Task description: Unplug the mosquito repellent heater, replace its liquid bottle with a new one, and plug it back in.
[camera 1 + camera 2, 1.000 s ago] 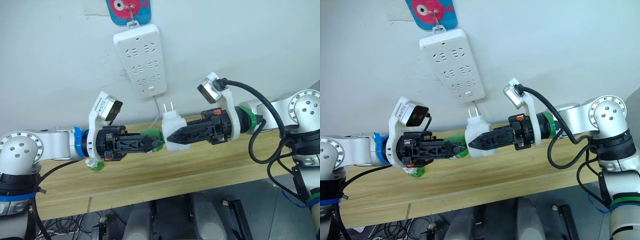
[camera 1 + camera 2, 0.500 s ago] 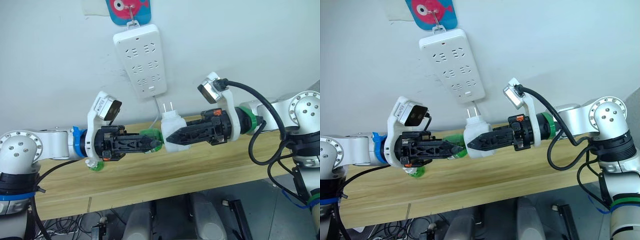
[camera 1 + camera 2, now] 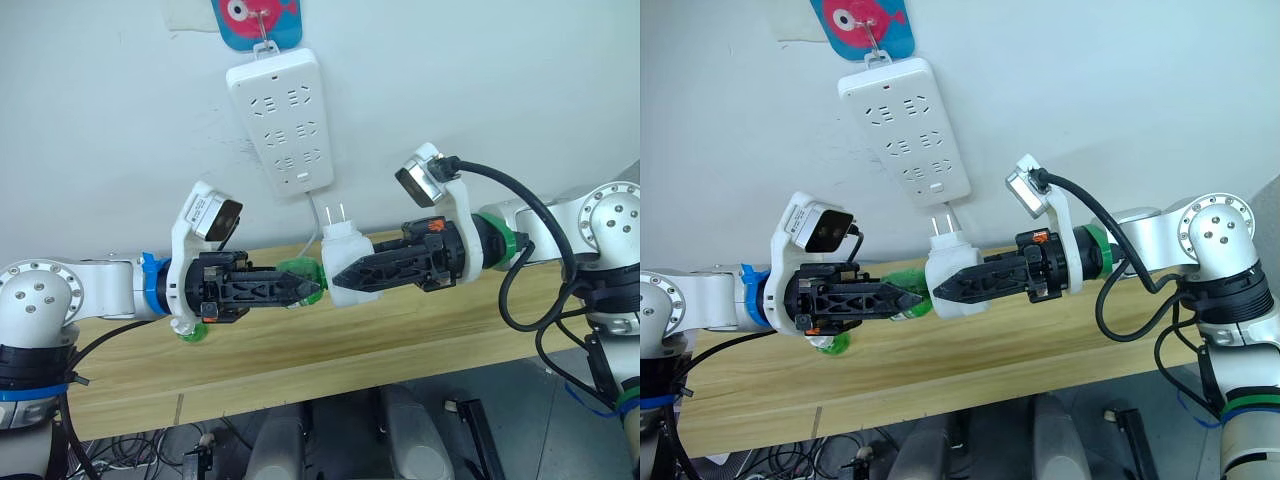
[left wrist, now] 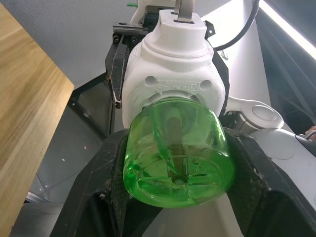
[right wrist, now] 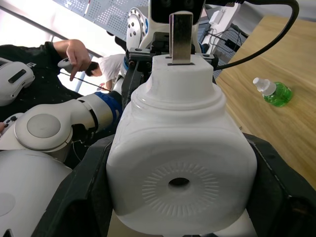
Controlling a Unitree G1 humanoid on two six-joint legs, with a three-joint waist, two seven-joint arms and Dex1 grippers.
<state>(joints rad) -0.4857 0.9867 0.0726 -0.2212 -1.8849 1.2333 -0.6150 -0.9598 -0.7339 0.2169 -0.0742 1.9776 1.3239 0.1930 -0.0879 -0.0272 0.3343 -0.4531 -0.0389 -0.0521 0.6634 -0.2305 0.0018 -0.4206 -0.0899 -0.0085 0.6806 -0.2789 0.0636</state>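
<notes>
The right end effector (image 3: 345,277) is closed on the mosquito repellent heater (image 3: 342,258), gripping the white body on both sides with the two prongs pointing up and the round vent hole facing the right wrist camera. The left end effector (image 3: 312,290) is closed on the green liquid bottle (image 3: 300,271), whose neck sits in the underside of the heater; in the left wrist view the fingers (image 4: 101,173) flank the bottle base.

Compared with one second ago, the left end effector and its wrist have moved slightly toward the robot's left, and the heater has shifted very little. The bottle remains seated at the heater socket. This is judged to be the unscrewing or pulling-off stage of the bottle exchange, with separation not yet achieved.

The heater is held in the air above the wooden worktop (image 3: 400,335), below and clear of the power strip (image 3: 281,118) on the wall, so the unplugging step is complete. A second green bottle (image 5: 270,92) with a white cap lies on the worktop near the left arm; whether it is the new bottle cannot be told. A person's hand (image 5: 75,52) appears in the background of the right wrist view.
</notes>
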